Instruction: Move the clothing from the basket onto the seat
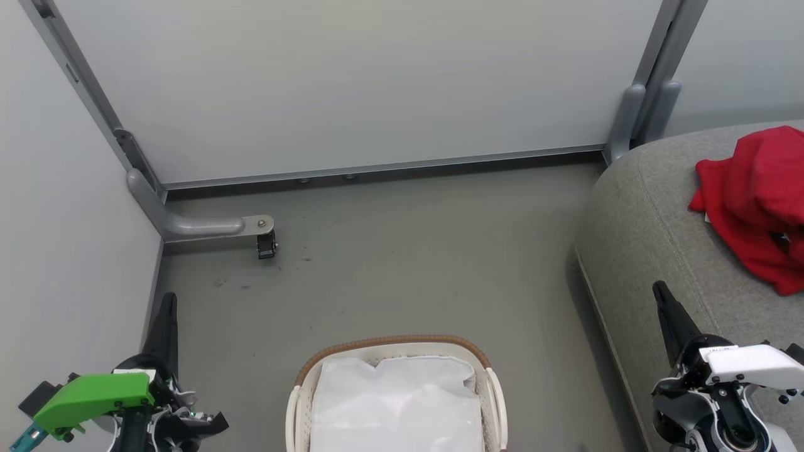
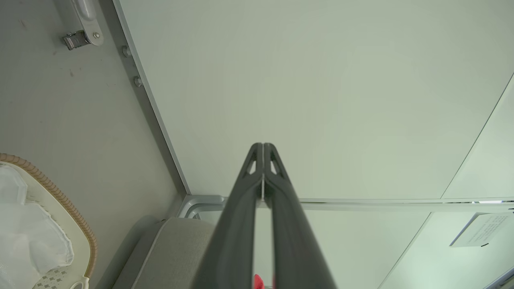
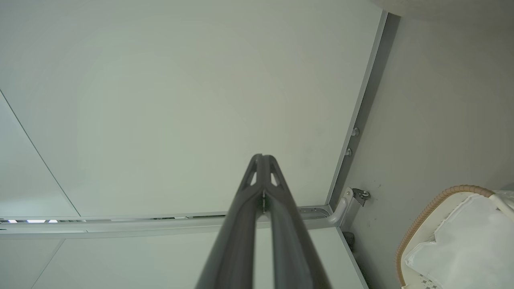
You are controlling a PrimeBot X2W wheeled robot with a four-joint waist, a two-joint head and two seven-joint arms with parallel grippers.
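The clothing [image 1: 754, 201], a bright red heap of soft crumpled fabric, lies on top of the large grey upholstered seat [image 1: 641, 238], set back from the seat's rounded edge that faces the floor, with bare cushion between it and that edge. The oval white perforated plastic basket [image 1: 396, 344] with a brown woven rim stands on the grey floor [image 1: 408, 251], near the seat's side and well apart from the floor's far edge under the pale partition panels [image 1: 352, 81]. Open floor lies between them. A rumpled white cloth liner [image 1: 396, 402] shows inside the basket. The left jaws, long and dark, are pressed together and hold nothing, left of the basket. The right jaws, also pressed together and empty, hang over the seat's near edge.
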